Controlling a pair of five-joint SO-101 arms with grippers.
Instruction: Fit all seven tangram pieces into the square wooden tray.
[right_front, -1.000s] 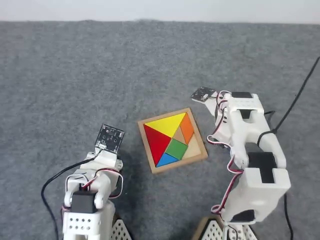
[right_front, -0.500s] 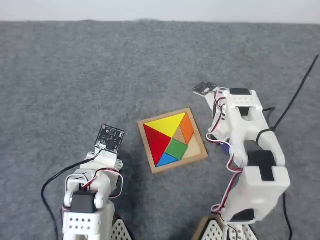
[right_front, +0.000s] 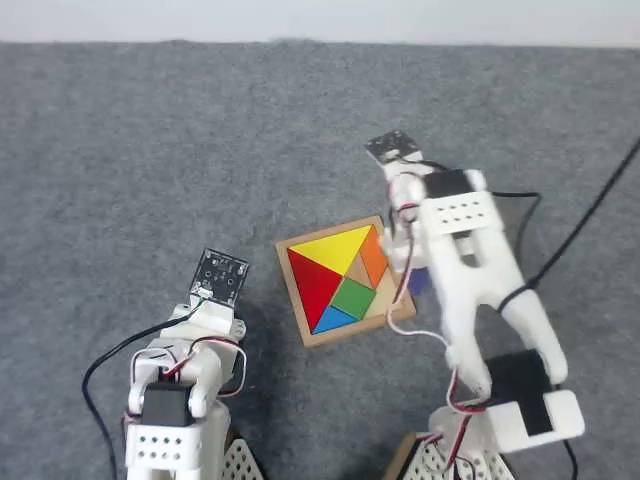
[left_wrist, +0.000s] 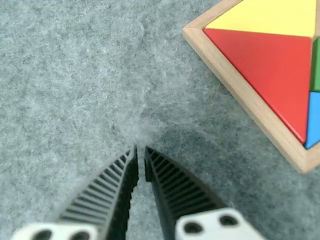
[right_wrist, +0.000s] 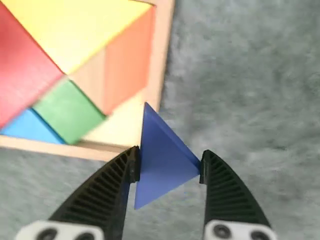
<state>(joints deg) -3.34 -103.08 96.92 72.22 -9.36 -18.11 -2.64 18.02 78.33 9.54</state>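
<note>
High view: the tray (right_front: 355, 332) lies on grey carpet (right_front: 150, 140), turned corner-up, between the two arms. Seated in it: yellow triangle (right_front: 335, 250), red triangle (right_front: 312, 285), green square (right_front: 353, 297), light blue triangle (right_front: 332, 319), orange piece (right_front: 372, 257). A strip of bare wood shows along the tray's edge nearest the right arm (right_front: 465, 250). That arm reaches over this edge, and a dark blue triangle (right_front: 418, 282) peeks out beneath it, just beside the rim. The left arm (right_front: 185, 385) sits well apart from the tray.

Left wrist view: the left gripper (left_wrist: 140, 155) is low over the carpet, fingers pressed almost together with only a sliver between them, nothing held. One corner of the tray with the red and yellow triangles lies near.

Right wrist view: the right gripper (right_wrist: 167, 162) pinches the dark blue triangle by two of its sides, held flat-on to the camera. Its top corner overlaps the tray's rim at the bare wooden spot next to the green square and orange piece. The rest of it hangs over carpet outside the tray.
</note>
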